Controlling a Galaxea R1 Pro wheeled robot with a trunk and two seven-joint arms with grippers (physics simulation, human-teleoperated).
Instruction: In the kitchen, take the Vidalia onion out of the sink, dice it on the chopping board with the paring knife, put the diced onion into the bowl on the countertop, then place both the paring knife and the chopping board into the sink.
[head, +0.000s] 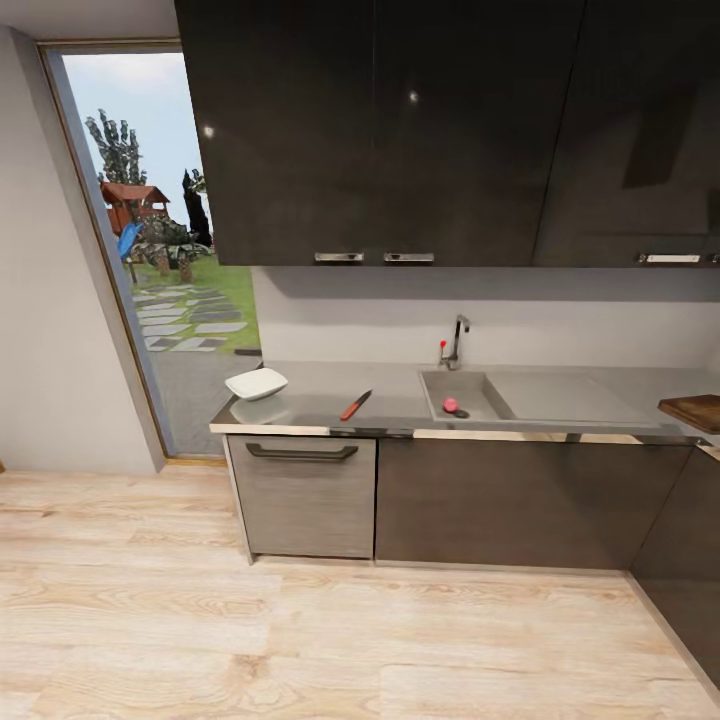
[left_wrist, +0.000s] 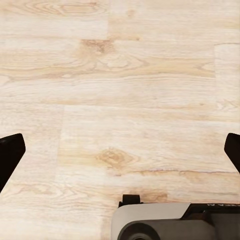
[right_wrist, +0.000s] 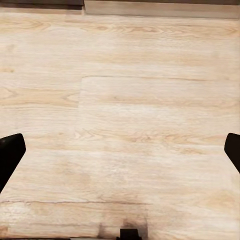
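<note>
The Vidalia onion (head: 450, 404) lies in the sink (head: 480, 378), right of the paring knife (head: 355, 405); likely firm, round and slippery, best pinched across its middle; left gripper (left_wrist: 120, 152) and right gripper (right_wrist: 120, 152) both hang spread apart over the floor (head: 300, 640).

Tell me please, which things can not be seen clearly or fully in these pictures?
- Chopping board: head view, cut off by the picture's right edge; its slot handle cannot be seen.
- Object in the sink: head view, a small pinkish-red thing by the drain, too small to confirm as the onion.
- Paring knife: head view, blade too small for detail.
- Left gripper and right gripper: wrist views, fingertips cut by the side edges, wide apart over wooden floor.
</note>
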